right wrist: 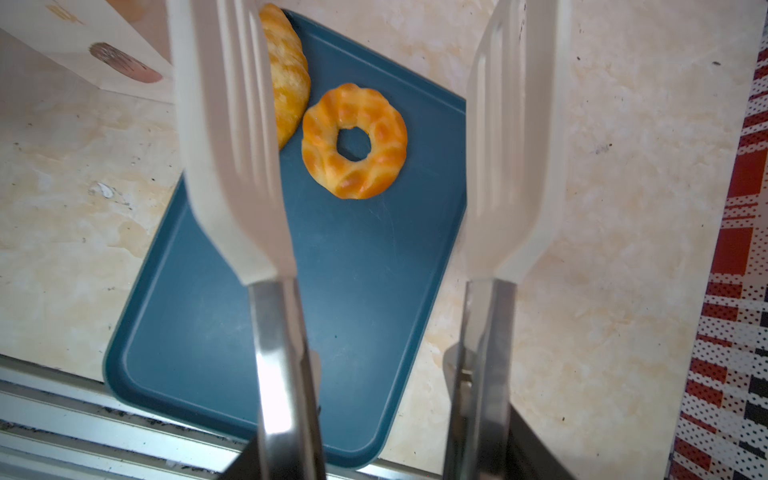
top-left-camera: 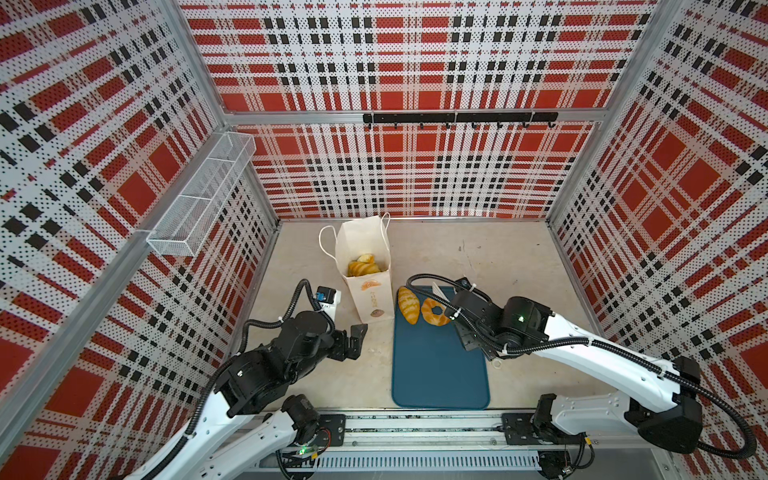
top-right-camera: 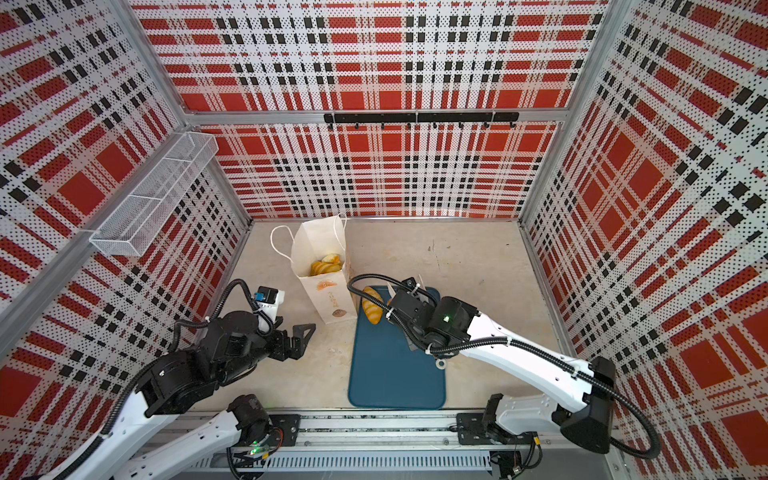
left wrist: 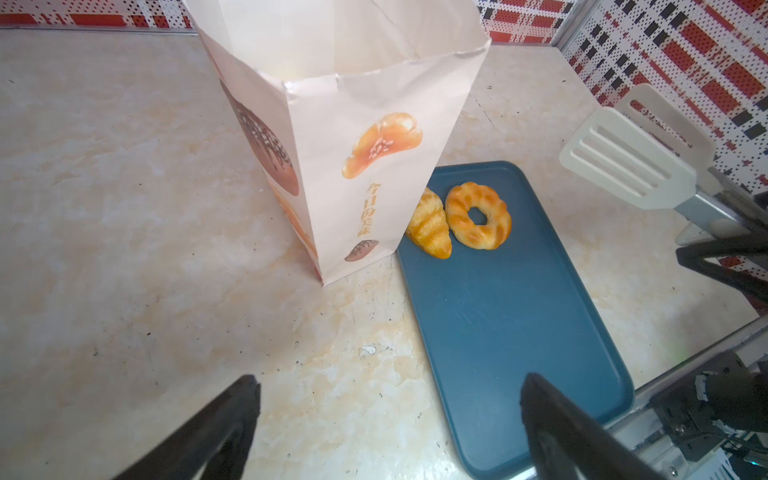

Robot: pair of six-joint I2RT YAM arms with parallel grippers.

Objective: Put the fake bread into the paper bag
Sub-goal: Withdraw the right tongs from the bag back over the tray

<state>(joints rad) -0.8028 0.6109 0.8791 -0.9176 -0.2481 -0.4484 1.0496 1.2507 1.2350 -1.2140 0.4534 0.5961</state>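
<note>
doughnut point(right wrist: 354, 141) and croissant point(left wrist: 430, 224) sit on tray point(left wrist: 498, 316) beside bag point(left wrist: 324, 124), look light, glossy, probably slick: squeeze doughnut across its outer rim with the tongs point(right wrist: 228, 166) right jaws are clamped on; left jaws apart, empty.

The paper bag point(top-left-camera: 371, 299) is printed with orange and brown bread motifs on white. The croissant point(top-left-camera: 408, 305) is striped golden-orange and the ring doughnut point(left wrist: 456, 212) ribbed likewise. The tray point(top-left-camera: 440, 365) is coloured dark teal, the worktop point(top-left-camera: 498, 257) marbled beige, the tongs point(left wrist: 623, 162) tipped white, and the walls point(top-left-camera: 415, 174) patterned in red, black and white plaid
</note>
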